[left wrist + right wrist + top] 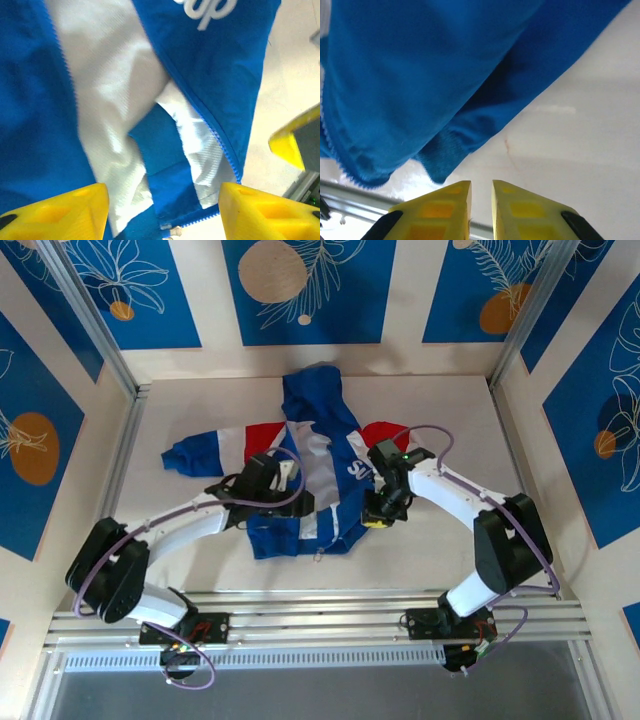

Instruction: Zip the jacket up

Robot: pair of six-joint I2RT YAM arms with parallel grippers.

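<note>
At table (430, 540) centre: jacket (322, 405) lies flat, hood toward far wall, front unzipped, pale lining (110, 90) exposed. Left gripper (162, 205) over lower front opening, fingers spread wide, nothing between them. Right gripper (481, 192) low beside jacket's right hem, fingers almost together, slim gap, gripping nothing. Zipper (215, 135) teeth run along blue front edge. Small pale tab (173, 231) at hem.

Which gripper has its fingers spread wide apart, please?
The left gripper: its fingers stand wide apart over the jacket, while the right gripper has them almost touching.
</note>
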